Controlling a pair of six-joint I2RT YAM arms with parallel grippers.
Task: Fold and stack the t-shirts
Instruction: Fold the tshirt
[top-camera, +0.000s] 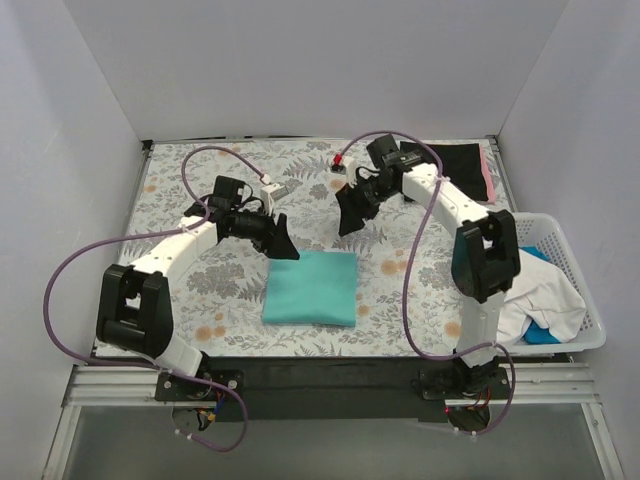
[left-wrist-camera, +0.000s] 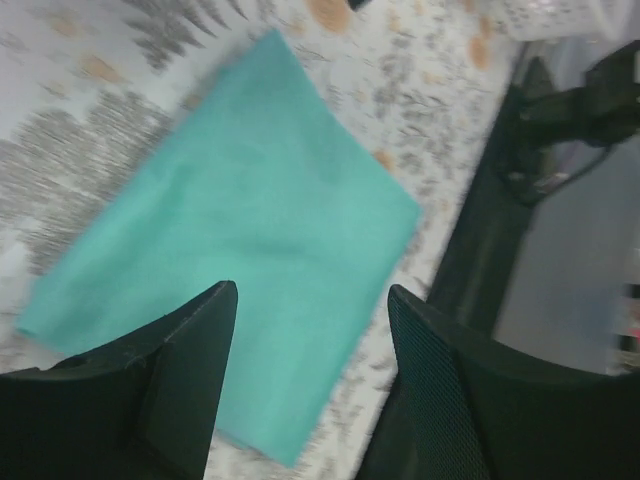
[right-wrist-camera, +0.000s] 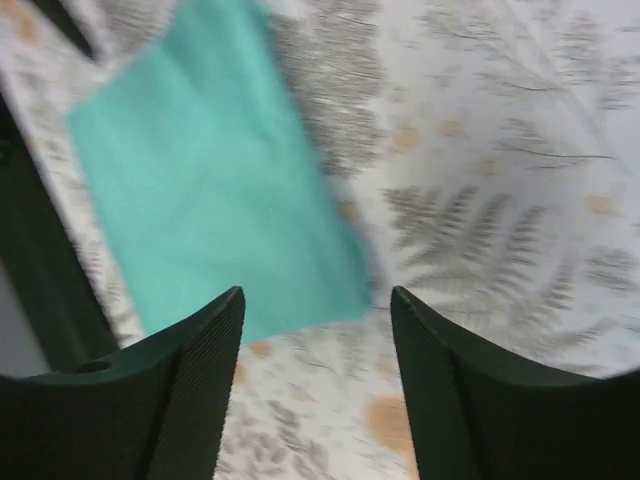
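The teal t-shirt (top-camera: 311, 288) lies folded square and flat at lower centre of the counter (top-camera: 200, 200), not yet on the stack. The left gripper (top-camera: 285, 245) and right gripper (top-camera: 350, 222) hover over its top edge, jaws apart and empty. Bare counter surrounds it. The basket (top-camera: 570, 235), holding a white t-shirt (top-camera: 545, 295), stands at far right.

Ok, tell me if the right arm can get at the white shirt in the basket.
Probably yes: the white shirt lies uncovered over the basket rim beside its base; right gripper open, empty.
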